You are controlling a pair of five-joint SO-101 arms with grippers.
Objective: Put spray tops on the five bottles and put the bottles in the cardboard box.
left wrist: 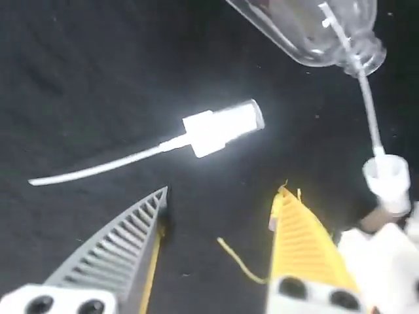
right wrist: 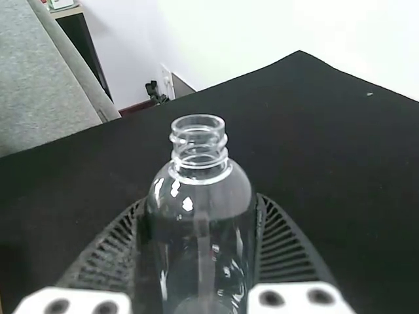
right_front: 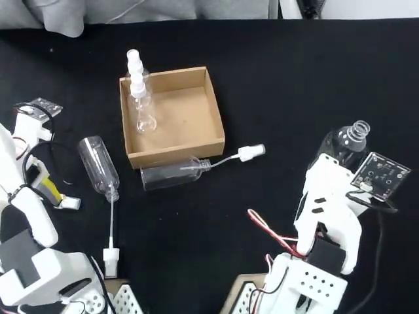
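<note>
The cardboard box [right_front: 196,118] stands at the table's middle, with capped clear bottles [right_front: 141,104] leaning at its left wall. A bottle [right_front: 98,167] lies left of the box, its spray top [right_front: 110,259] pulled out on its tube. Another bottle [right_front: 171,174] lies in front of the box, its top [right_front: 251,152] also drawn out. My left gripper [left wrist: 222,193] is open just above a loose spray top [left wrist: 219,127] on the cloth. My right gripper [right wrist: 200,203] is shut on an upright, uncapped bottle [right wrist: 200,190] at the right [right_front: 347,140].
Black cloth [right_front: 281,78] covers the table. The lying bottle's neck [left wrist: 347,49] and its pulled-out top [left wrist: 386,176] lie close beside my left gripper's yellow finger [left wrist: 298,235]. Grey fabric [right_front: 59,13] lies along the far edge.
</note>
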